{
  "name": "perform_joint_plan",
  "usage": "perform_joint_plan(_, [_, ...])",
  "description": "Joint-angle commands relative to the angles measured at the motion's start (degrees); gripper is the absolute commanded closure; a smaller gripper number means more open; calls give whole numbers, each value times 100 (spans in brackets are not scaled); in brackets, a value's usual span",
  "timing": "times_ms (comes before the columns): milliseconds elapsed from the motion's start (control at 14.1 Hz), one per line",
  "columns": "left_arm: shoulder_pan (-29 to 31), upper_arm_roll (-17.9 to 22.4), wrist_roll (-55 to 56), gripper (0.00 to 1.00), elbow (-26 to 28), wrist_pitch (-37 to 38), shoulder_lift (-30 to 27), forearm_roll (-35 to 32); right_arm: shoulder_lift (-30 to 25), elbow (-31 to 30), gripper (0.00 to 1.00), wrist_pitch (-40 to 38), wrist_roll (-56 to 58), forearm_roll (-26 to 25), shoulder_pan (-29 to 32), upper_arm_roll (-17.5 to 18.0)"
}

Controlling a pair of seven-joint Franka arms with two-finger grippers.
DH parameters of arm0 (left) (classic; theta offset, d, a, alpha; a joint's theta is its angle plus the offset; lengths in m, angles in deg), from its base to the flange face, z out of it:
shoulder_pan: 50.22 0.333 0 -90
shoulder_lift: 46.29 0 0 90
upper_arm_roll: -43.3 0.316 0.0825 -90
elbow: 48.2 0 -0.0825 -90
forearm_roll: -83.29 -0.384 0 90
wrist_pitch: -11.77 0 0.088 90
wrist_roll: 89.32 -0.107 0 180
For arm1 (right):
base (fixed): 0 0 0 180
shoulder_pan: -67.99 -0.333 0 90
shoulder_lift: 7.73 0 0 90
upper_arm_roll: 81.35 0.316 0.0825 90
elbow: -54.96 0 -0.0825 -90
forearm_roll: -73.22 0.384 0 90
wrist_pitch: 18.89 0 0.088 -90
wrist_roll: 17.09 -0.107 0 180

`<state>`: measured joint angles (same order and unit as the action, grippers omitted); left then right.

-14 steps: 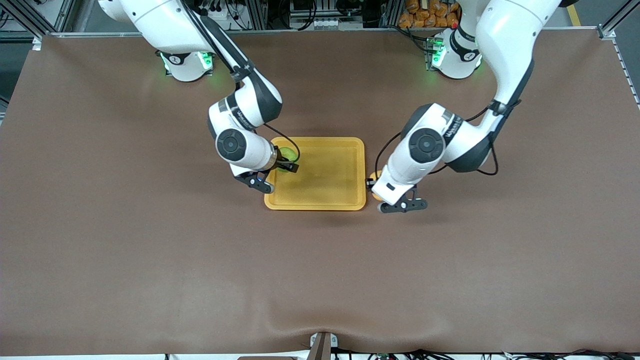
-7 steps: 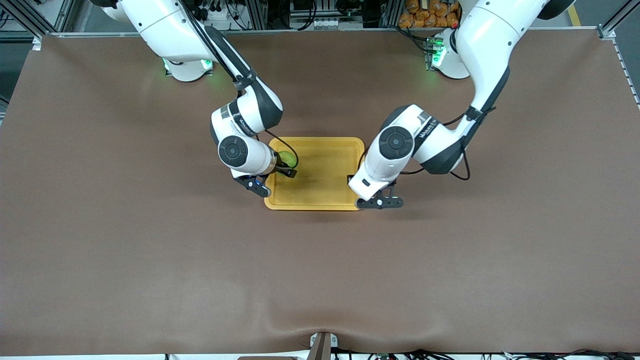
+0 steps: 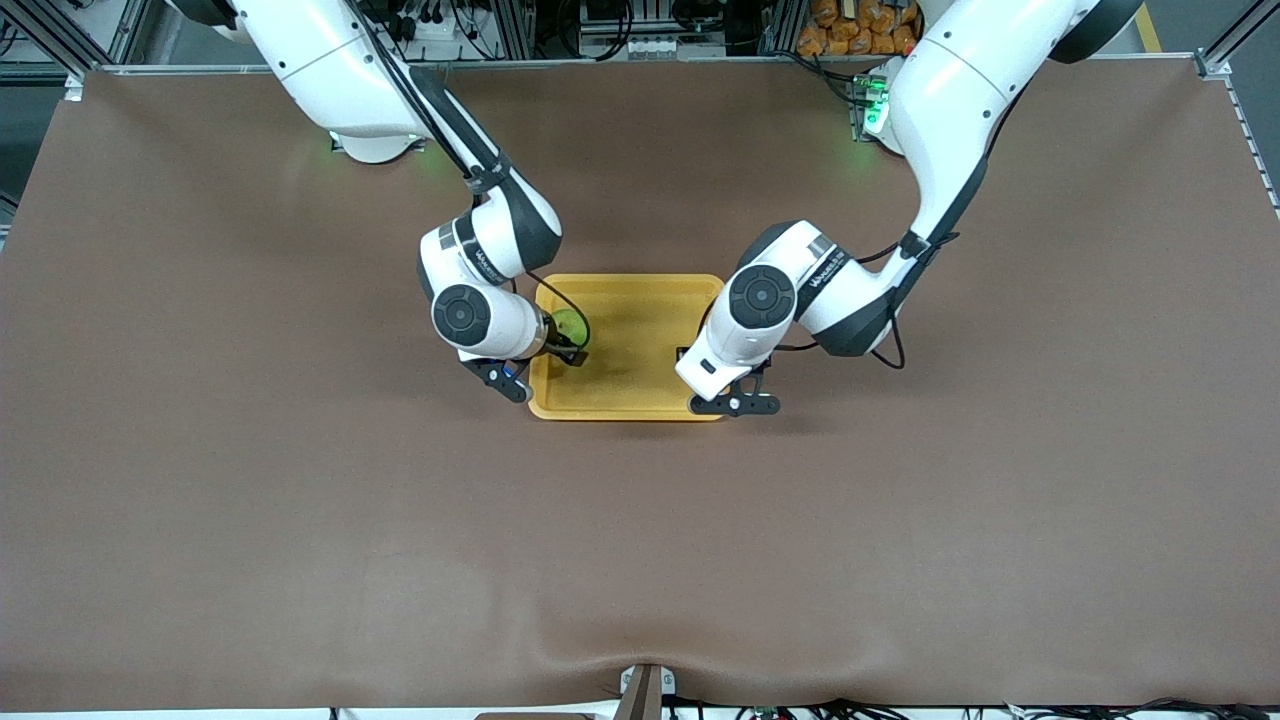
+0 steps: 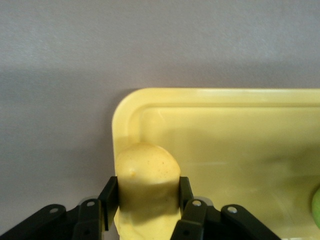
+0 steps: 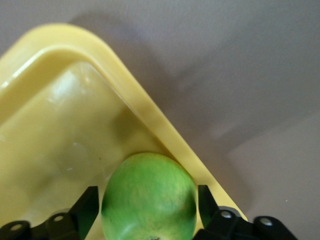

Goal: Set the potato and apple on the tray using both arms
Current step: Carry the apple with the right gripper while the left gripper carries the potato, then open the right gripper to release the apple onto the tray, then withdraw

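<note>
The left arm holds its fruit over the tray [image 3: 640,300], the right is releasing its own, and the risks lie in the letting go. The right gripper [image 5: 149,212] is opening its fingers from the sides of the apple [image 5: 149,197], which sits over the tray's edge at the right arm's end; the right wrist view shows the green fruit just inside the raised rim, with the rim running close beside it. Whether it touches the tray floor cannot be told. As the fingers part here, the round apple may roll, and being so near the rim it may ride up against it or tip over it onto the table [image 3: 300,500]. The left gripper [image 4: 148,197] has its fingers shut on the potato [image 4: 147,175], gripped across its width, over the tray's edge at the left arm's end. In the left wrist view the yellow lump sits right over the rim near a rounded corner, not clearly inside it. Released from there, the potato would likely land on the rim and fall either way, perhaps outside the tray. A release from height adds bounce for both. In the front view both wrists crowd the tray's ends, so a low gripper could also nudge the light tray.
</note>
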<state>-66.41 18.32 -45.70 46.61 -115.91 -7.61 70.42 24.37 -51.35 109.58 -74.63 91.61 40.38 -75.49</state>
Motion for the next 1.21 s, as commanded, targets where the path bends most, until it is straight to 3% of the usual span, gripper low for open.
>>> perform_joint_plan(0, [-148,45,174,100,-155,86,69,-146,-72,145,0,-119,-309,34,54,46])
perform_joint_plan(213, [-262,63,358,100,-164,77,166,-164,-318,390,0,-714,-275,-71,89,46])
perform_joint_plan(356, [-262,80,358,100,-164,77,201,-172,-441,715,0,-1399,-223,-412,229,-6])
perform_joint_plan(498, [-289,98,376,100,-164,77,219,-172,-634,735,0,-1771,407,-843,431,-6])
perform_joint_plan(640, [-280,98,612,100,-164,77,254,-164,-889,743,0,-2025,1049,-854,833,-6])
perform_joint_plan(711, [-280,98,630,89,-164,77,263,-172,-1029,734,0,-2122,1391,-863,1053,-6])
perform_joint_plan(853, [-271,98,631,49,-164,77,280,-164,-1363,647,0,-2307,2375,-871,1475,-15])
perform_joint_plan(924, [-271,98,631,8,-173,77,289,-172,-1504,638,0,-2378,2719,-872,1721,-7])
perform_joint_plan(996, [-271,107,587,0,-173,77,280,-181,-1627,638,0,-2448,3009,-872,1941,-6])
perform_joint_plan(1138, [-236,107,595,0,-304,95,237,-251,-1838,638,0,-2553,3450,-959,2302,-15])
